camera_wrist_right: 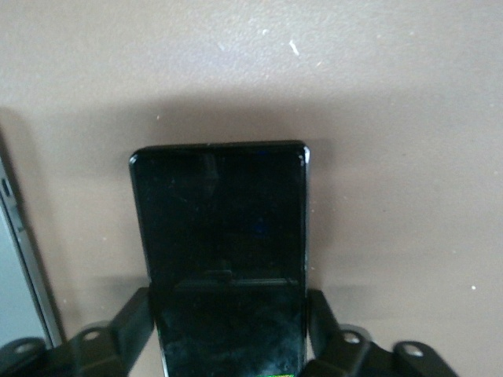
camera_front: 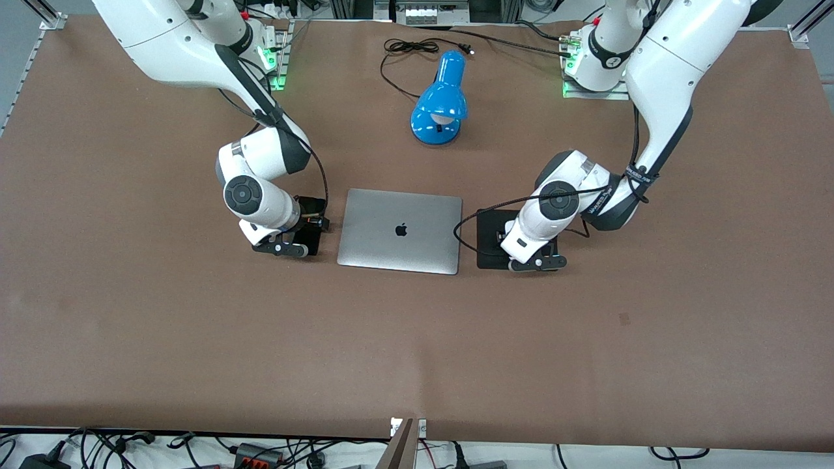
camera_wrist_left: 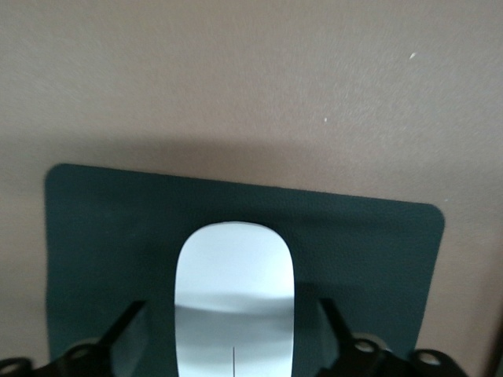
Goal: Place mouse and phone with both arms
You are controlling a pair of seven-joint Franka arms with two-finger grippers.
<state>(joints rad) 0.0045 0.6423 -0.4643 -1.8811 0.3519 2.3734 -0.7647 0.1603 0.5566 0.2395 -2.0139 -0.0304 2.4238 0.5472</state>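
Note:
The white mouse point(camera_wrist_left: 234, 283) lies on a dark mat point(camera_wrist_left: 102, 228) beside the closed laptop, toward the left arm's end. My left gripper point(camera_wrist_left: 232, 314) is low over it, open, with a finger point(camera_wrist_left: 130, 334) on each side and a gap to the mouse. In the front view the left gripper point(camera_front: 537, 260) hides the mouse above the mat point(camera_front: 488, 228). My right gripper point(camera_wrist_right: 228, 302) is opening around the black phone point(camera_wrist_right: 220, 212), its fingers point(camera_wrist_right: 134, 318) against the phone's long edges. The phone point(camera_front: 313, 240) lies flat beside the laptop, toward the right arm's end, under the right gripper point(camera_front: 287, 247).
A closed silver laptop point(camera_front: 401, 231) lies between the two grippers; its edge shows in the right wrist view point(camera_wrist_right: 16, 267). A blue desk lamp point(camera_front: 440, 104) with a black cable point(camera_front: 404, 49) lies farther from the front camera. Bare brown table point(camera_front: 417, 352) stretches nearer the camera.

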